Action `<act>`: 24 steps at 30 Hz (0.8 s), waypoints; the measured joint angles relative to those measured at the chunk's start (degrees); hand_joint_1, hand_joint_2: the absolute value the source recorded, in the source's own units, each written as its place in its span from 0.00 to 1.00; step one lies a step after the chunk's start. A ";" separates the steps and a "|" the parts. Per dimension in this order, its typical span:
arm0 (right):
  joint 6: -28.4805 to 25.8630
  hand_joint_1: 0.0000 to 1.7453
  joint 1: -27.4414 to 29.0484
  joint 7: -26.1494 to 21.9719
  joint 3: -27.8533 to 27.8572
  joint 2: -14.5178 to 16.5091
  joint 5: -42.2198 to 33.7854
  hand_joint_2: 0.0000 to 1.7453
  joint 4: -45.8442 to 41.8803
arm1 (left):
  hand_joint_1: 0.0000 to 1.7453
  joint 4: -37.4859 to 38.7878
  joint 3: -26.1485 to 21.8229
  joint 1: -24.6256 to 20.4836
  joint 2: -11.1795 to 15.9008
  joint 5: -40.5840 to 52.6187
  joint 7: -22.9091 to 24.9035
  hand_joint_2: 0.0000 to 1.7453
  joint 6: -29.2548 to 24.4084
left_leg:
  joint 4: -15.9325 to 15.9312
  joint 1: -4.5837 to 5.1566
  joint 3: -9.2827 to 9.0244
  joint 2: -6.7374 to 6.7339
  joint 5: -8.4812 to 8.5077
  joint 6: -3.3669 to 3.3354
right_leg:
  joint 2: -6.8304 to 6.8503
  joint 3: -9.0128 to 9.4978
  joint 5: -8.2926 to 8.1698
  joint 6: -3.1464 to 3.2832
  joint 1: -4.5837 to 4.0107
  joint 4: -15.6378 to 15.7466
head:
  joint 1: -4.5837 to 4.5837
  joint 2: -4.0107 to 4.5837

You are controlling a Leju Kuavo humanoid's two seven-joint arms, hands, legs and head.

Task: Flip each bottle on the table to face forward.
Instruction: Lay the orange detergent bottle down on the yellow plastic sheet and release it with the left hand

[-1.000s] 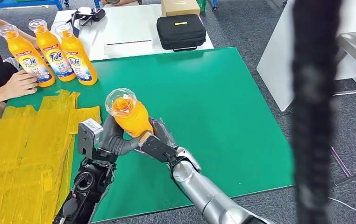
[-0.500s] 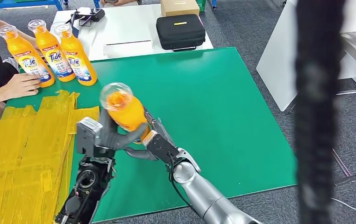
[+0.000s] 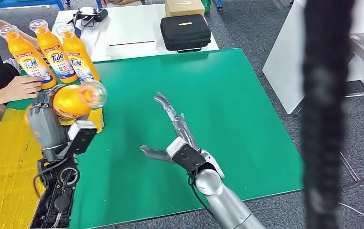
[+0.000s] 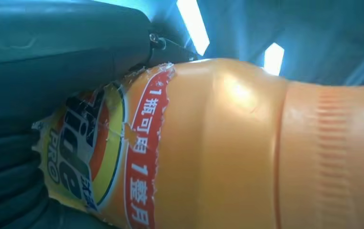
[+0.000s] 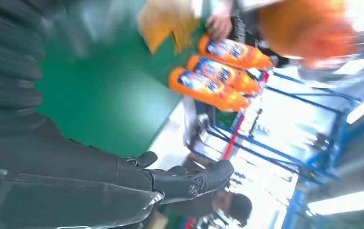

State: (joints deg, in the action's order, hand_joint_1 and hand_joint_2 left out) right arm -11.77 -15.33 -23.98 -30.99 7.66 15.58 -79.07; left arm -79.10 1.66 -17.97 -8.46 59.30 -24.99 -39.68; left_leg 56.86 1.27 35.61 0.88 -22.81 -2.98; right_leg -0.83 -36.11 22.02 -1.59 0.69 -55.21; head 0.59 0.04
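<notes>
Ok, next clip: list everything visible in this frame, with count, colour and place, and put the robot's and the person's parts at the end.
Standing bottles: three, orange with blue and white labels, in a row at the far left corner of the table.
Held bottle: one, orange with a clear cap, lifted and tilted just in front of that row.
Table: one, green top.
Plastic sheets: a yellow pile, along the table's left side.
Case: one, black, on the white table behind.
Cardboard box: one, brown, behind the case.
Person's hand: one, beside the standing bottles.
Left hand: grey, holds the lifted bottle.
Right hand: empty, fingers spread over mid-table.
</notes>
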 joint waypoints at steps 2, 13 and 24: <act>-0.54 0.00 0.50 0.15 0.01 -0.59 0.61 1.00 -1.82 | 1.00 -0.02 -3.29 -0.18 -0.88 4.47 -0.28 1.00 -0.20 | 0.00 0.01 0.00 -0.03 0.00 0.00 | -0.02 -0.01 0.00 0.00 0.01 0.00 | 0.01 0.00; -5.54 0.00 3.10 3.31 2.42 -4.49 3.48 1.00 -8.77 | 1.00 9.82 5.44 -4.39 12.98 30.77 50.61 1.00 -0.37 | 0.00 -0.07 -0.02 -0.03 0.10 0.14 | -0.05 -0.08 -0.05 0.11 -0.07 0.00 | 0.02 0.00; -6.45 0.00 5.52 5.24 5.14 -6.48 6.30 1.00 -10.67 | 0.34 39.95 11.45 -12.81 15.06 28.93 41.13 1.00 -0.36 | 0.01 -0.03 0.04 -0.22 0.12 0.17 | -0.15 -0.10 -0.18 0.16 -0.04 0.02 | 0.01 0.00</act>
State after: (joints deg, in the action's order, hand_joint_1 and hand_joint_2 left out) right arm -18.22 -9.82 -18.74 -25.85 1.18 21.88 -89.74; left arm -39.15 13.11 -30.79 6.61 88.23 16.14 -40.04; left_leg 56.87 1.25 35.65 0.66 -22.69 -2.81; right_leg -0.98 -36.21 21.85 -1.43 0.65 -55.18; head 0.60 0.04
